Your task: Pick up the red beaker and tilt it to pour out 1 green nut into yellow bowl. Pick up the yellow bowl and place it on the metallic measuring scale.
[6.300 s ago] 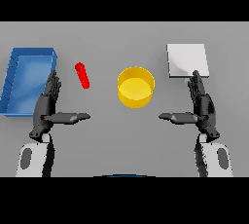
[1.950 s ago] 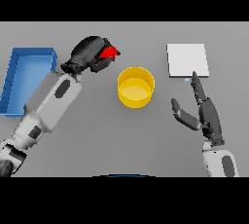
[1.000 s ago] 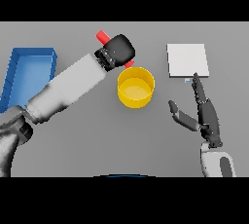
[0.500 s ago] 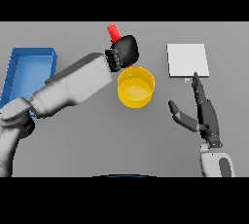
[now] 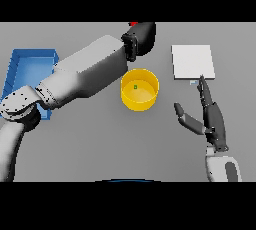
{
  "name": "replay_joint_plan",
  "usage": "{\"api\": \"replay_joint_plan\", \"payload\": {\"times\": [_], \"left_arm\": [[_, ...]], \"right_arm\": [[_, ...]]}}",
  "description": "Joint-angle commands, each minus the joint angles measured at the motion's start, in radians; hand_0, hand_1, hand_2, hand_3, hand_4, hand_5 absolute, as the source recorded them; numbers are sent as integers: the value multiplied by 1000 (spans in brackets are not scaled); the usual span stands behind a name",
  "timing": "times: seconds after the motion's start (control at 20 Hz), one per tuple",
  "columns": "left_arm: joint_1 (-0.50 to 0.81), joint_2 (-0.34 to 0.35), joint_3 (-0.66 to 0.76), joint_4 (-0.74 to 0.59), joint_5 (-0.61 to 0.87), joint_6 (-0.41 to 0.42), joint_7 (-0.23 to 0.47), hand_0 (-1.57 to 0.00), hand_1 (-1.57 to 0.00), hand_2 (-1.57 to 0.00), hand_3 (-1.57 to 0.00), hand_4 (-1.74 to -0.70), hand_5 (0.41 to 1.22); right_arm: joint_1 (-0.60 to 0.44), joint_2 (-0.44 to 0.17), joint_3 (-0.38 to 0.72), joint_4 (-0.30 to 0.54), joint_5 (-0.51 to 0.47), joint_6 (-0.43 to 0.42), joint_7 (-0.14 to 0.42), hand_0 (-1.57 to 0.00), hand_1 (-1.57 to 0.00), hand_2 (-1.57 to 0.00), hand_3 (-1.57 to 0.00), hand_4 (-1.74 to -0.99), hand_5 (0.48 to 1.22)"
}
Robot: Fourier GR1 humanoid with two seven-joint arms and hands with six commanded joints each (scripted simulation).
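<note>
Head view, with the yellow bowl (image 5: pixel 140 90) taken as the landmark near the middle of the grey table (image 5: pixel 100 144). Left arm reaches in from the lower left and slants up across the table; its left hand (image 5: pixel 141 39) hangs beyond the bowl's far rim, fingers clenched around the red beaker (image 5: pixel 133 24) — only a small red sliver of the beaker shows above the dark hand, at the top edge of the scene, so its tilt cannot be read. Inside the bowl, on its floor left of centre, lies one small green nut (image 5: pixel 135 87). Bowl stands upright on the table, touched by neither hand.

Right of the bowl and a little farther back sits the metallic measuring scale (image 5: pixel 193 62), a pale square plate, apart from the bowl. Right hand (image 5: pixel 212 119) is to the bowl's right and nearer the viewer — fingers straight and released, pointing toward the scale's near edge, thumb spread toward the bowl, holding nothing.

Well left of the bowl, partly behind the left arm, is a blue tray (image 5: pixel 20 69).
</note>
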Motion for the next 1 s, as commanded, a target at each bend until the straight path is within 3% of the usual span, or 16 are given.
{"api": "replay_joint_plan", "payload": {"times": [0.0,0.25,0.45,0.55,0.7,0.85,0.95], "left_arm": [[-46,0,2,27,-9,7,-16,-1571,-1571,-1571,-1570,-1729,1221],[-185,73,149,167,59,60,5,-1571,-1571,-1571,-1571,-1720,1221],[-263,138,400,331,247,-9,112,-1571,-1571,-1571,-1523,-1731,1221],[-255,205,558,394,386,-13,167,-1571,-1571,-1571,-1509,-1735,1221],[-209,298,754,467,579,4,178,-1571,-1571,-1571,-1530,-1738,1221],[-112,355,881,521,721,82,220,-1571,-1571,-1571,-1550,-1739,1221],[-38,366,919,540,777,150,311,-1571,-1571,-1571,-1558,-1740,1221]], "right_arm": [[-5,-3,-1,2,-3,4,-5,1,1,1,1,-1138,565],[-19,-1,6,6,6,2,-19,1,1,1,1,-1128,554],[-24,-10,8,17,-11,27,-40,1,1,1,1,-1102,572],[-36,-16,5,16,-18,32,-29,1,1,1,1,-1105,578],[-55,-24,0,31,-18,32,-27,1,1,1,1,-1121,588],[-70,-25,9,51,7,22,-16,1,1,1,1,-1127,606],[-69,-31,12,43,4,30,-39,1,1,1,1,-1132,621]]}}
